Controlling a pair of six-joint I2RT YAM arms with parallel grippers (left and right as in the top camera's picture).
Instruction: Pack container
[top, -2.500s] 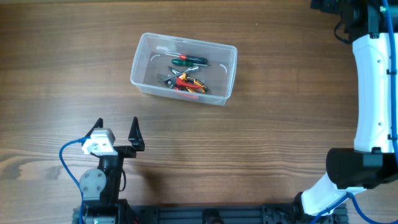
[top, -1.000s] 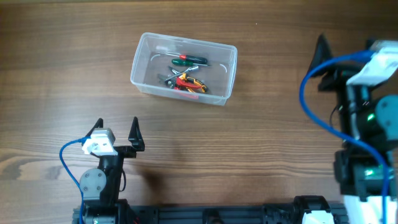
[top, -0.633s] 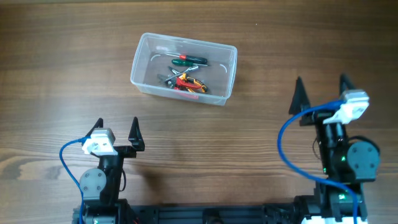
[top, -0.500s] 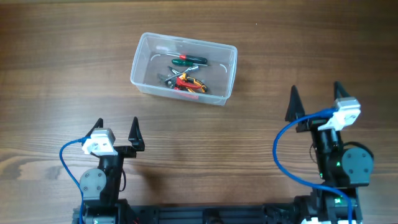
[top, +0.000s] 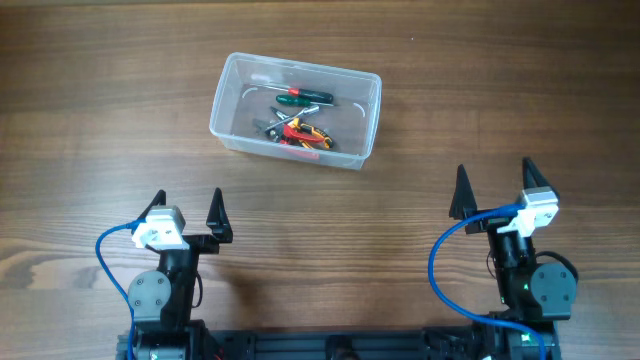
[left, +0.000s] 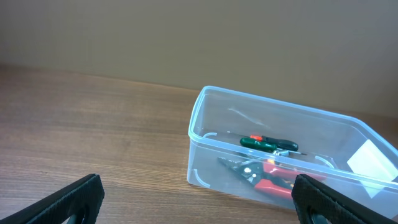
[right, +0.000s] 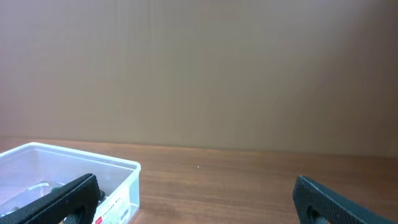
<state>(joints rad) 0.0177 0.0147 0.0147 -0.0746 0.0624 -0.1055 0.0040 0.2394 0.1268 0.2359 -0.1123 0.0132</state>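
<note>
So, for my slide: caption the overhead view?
Left gripper and right gripper open, away from clear container holding hand tools.

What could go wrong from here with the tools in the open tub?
1. The container shows no lid, so a push or tilt could spill the green screwdriver and red pliers.
2. Its clear walls are hard to see; the open left gripper or right gripper might clip the rim when reaching.

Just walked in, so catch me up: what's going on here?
Nothing is being handled. Both arms sit at the near edge of the table, the left pincer and right pincer open and empty. The clear container already holds a green-handled screwdriver and red-handled pliers, apart from both arms.
</note>
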